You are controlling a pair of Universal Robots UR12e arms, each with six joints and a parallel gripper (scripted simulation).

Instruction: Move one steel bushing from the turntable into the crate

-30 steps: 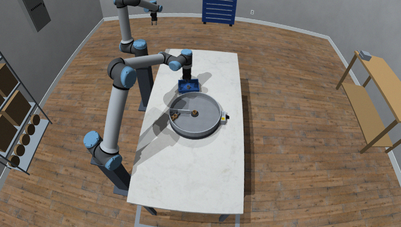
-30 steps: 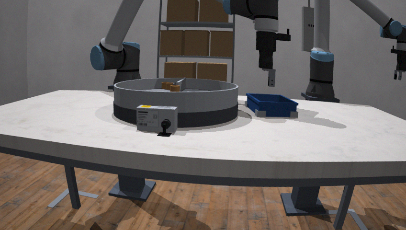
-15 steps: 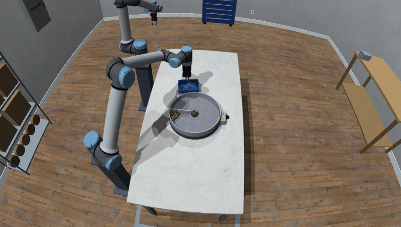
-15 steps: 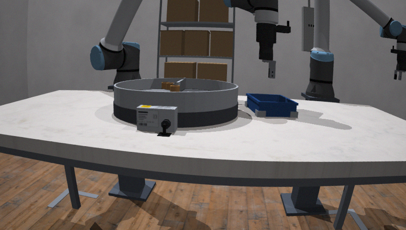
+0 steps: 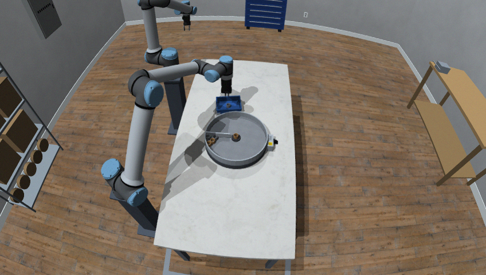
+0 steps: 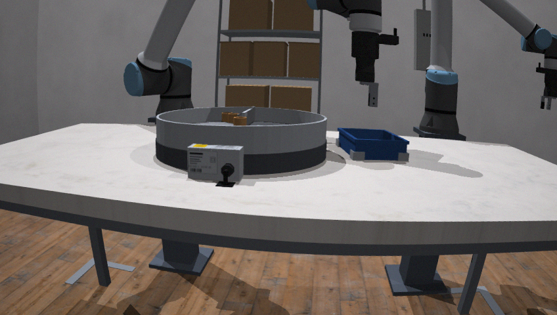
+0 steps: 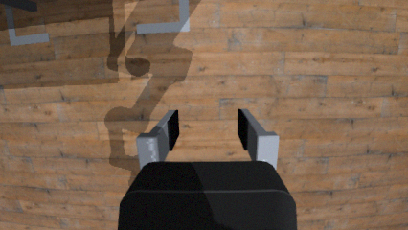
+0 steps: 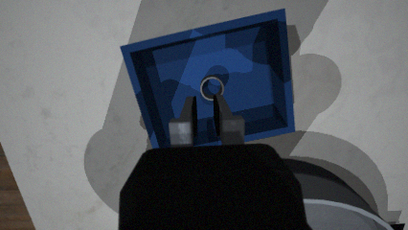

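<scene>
On the pale counter point(image 5: 231, 211) point(image 6: 351, 195) point(image 8: 43, 120), seen from the top, the blue crate point(image 5: 228, 110) point(image 6: 381, 149) point(image 8: 203, 30) sits just beside the round turntable point(image 5: 235, 158) point(image 6: 240, 134) point(image 8: 345, 205). One steel bushing point(image 5: 228, 105) point(image 8: 201, 88) is inside the crate. On the turntable, brown bushings point(image 5: 212, 139) point(image 6: 232, 117) cluster by the rim near a straight bar point(image 5: 218, 133) point(image 6: 249, 113), and another brown one point(image 5: 235, 136) stands at the centre. The right jaws point(image 5: 227, 94) point(image 6: 373, 94) point down over the crate; the left jaws point(image 5: 186, 27) point(image 6: 546, 102) hang well apart from the counter.

In the exterior view, the crate looks level, with grey corner guides point(image 6: 356, 155) at its visible lower corners. The right jaws are above its rim.

The left wrist view shows its jaws released and spread wide, over wooden floor point(image 7: 326, 96).

In the right wrist view, the jaws are released, parted by a narrow gap with nothing gripped. The steel bushing's ring shows on the crate bottom, just past the fingertips.
</scene>
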